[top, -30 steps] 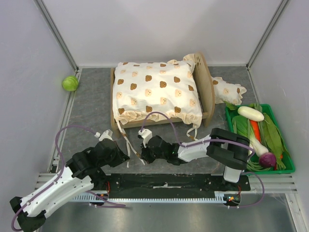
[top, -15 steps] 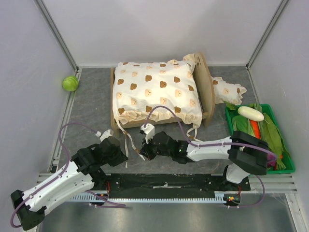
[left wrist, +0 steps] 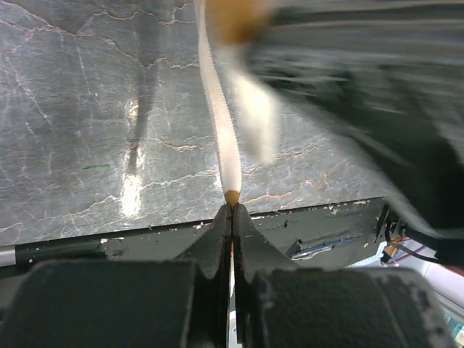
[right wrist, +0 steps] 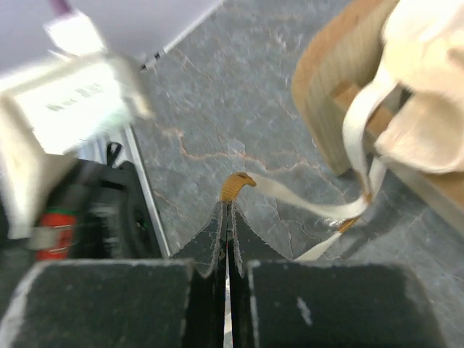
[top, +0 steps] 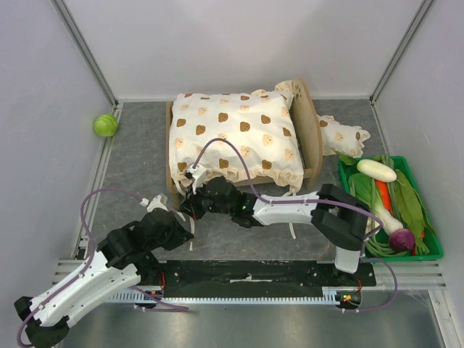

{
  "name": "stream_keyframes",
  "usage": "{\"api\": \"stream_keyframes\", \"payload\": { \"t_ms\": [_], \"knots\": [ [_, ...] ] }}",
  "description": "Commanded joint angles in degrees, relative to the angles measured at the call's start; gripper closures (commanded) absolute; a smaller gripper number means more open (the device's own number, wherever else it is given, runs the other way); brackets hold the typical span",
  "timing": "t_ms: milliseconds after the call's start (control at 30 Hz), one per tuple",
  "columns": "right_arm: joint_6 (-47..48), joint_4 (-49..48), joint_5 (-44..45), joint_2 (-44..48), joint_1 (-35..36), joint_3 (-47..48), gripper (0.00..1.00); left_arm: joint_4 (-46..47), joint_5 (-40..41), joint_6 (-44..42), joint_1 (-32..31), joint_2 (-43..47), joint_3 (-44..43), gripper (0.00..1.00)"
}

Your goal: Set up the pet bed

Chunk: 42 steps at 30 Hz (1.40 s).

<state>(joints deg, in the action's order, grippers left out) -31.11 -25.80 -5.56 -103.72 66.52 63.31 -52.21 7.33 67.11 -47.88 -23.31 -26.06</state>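
The pet bed (top: pixel 316 141) stands at the back middle of the table (top: pixel 138 159), with its rounded headboard on the right. A cream bear-print cushion (top: pixel 235 138) lies on it and covers the base, its edges spilling over the near rail. A small frilled pillow (top: pixel 341 135) lies on the table just behind the headboard.

Both arms reach to the bed's near left corner. The left gripper (left wrist: pixel 232 212) has its fingers pressed together on the tan tip of a cream tie (left wrist: pixel 216 109) — the strap runs straight up from the pinch across the grey tabletop. The right gripper (right wrist: pixel 227 214), stretched across from the right, likewise pinches the tan end of a second tie (right wrist: pixel 304 197), which sags back toward the cushion's corner by the wooden frame. From above, the two grippers sit near each other just in front of that corner; whether the straps cross there I cannot tell. A blurred dark shape in the upper right of the left wrist view is probably the right arm.

A green tray (top: pixel 428 255) of vegetables sits at the right edge, well apart from the grippers, and a green ball (top: pixel 105 125) lies by the left wall.
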Motion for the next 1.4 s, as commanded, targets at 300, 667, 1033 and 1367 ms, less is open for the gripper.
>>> {"api": "stream_keyframes", "payload": {
  "t_ms": [300,667,1033,1367],
  "knots": [
    [0.08,-1.27,-2.00,-0.88,-0.08,-1.34,0.57,-4.40,1.54,2.15,-0.02,5.65,-2.50,0.98],
    [-0.17,-2.49,7.59,6.52,-3.59,-9.70,0.52,-3.52,4.35,3.11,-0.02,4.94,-2.68,0.98],
    [0.79,-9.52,9.95,-4.11,-3.42,-2.58,0.48,-2.55,7.08,2.76,-0.02,4.41,-3.64,0.98],
    [3.34,-18.92,14.44,-10.27,-2.10,-0.55,0.45,-2.46,6.82,1.62,-0.02,4.41,-4.34,0.98]
  ]
}}
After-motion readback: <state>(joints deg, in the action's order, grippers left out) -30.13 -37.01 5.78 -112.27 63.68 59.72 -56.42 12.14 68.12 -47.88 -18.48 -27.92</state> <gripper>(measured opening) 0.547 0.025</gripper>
